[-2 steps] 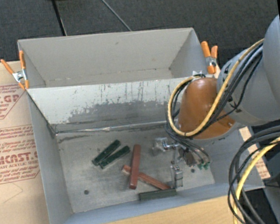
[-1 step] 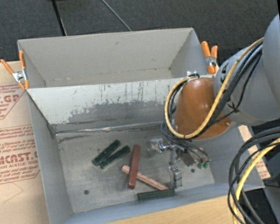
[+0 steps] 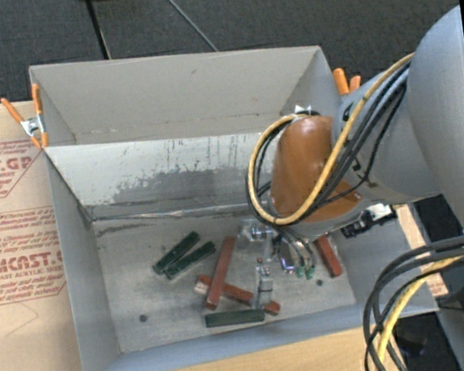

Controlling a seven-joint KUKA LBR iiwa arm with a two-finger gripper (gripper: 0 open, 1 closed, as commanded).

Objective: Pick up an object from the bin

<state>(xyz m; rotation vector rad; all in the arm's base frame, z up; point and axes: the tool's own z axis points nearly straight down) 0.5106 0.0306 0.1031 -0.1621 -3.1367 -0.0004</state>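
While dark green sticks (image 3: 182,254) lie off the gripper's (image 3: 270,271) view-left side and a red-brown piece (image 3: 329,257) lies close on its other side, a red-brown stick (image 3: 240,295) lies just under it; open or closed, I cannot tell.

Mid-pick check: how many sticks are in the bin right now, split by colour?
Dark green sticks: 3
Red-brown sticks: 4
Total: 7 in sight; more could be hidden.

Gripper (image 3: 265,280) hangs over red bars (image 3: 221,269), possibly touching 1.
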